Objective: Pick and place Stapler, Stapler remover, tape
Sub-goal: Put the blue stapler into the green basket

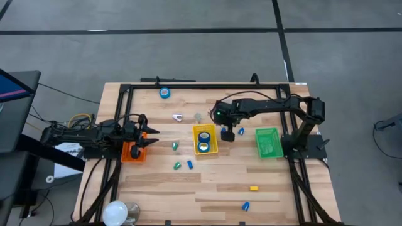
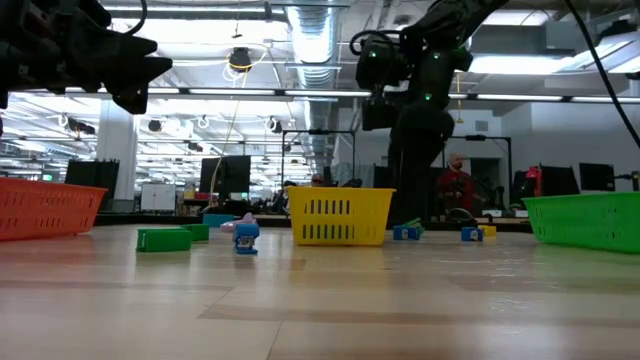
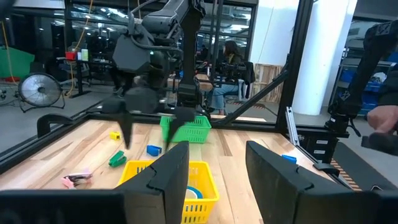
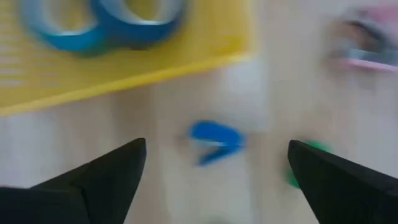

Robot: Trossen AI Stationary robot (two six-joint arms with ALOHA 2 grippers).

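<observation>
Blue tape (image 4: 102, 22) rolls, cropped and blurred, fill the yellow basket (image 4: 124, 68).

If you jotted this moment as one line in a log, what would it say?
right pincer: open, empty, beside yellow basket | left pincer: over orange basket, waiting | tape rolls: two in yellow basket
</observation>
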